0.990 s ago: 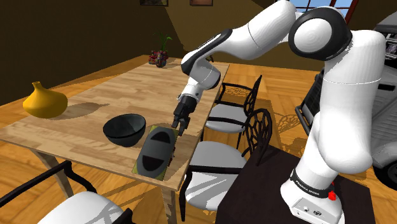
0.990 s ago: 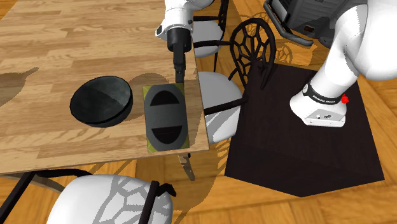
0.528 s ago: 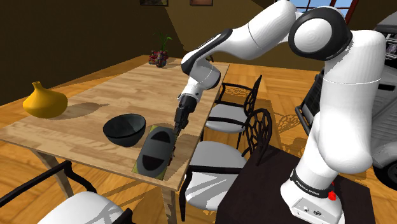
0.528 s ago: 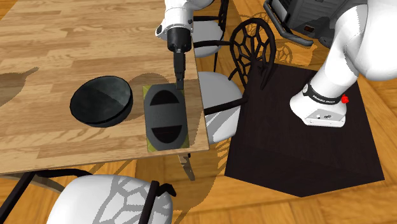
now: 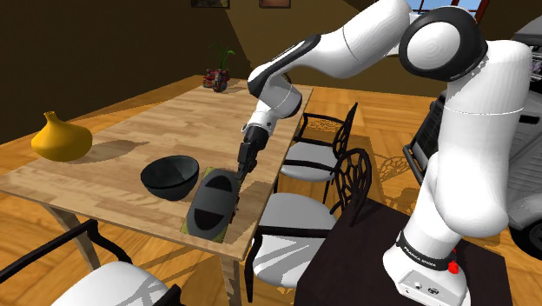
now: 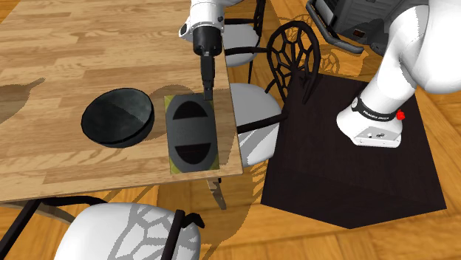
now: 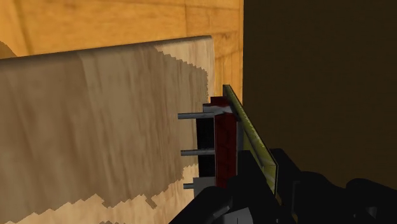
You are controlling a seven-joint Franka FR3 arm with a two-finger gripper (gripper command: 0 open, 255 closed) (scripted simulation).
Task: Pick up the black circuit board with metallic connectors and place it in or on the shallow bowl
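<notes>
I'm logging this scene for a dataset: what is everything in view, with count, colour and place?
table: one, light wood, middle of the shoulder view
circuit board: one, black with an olive edge, at the table's edge beside the bowl
bowl: one, black, on the table
vase: one, yellow, table corner at the shoulder view's left
potted plant: one, green leaves, table's far end
chairs: three, black frames, white seats, around the table
stand: one, dark box, on the floor
arm: one, white
gripper: one, black, shut on the circuit board's end
</notes>
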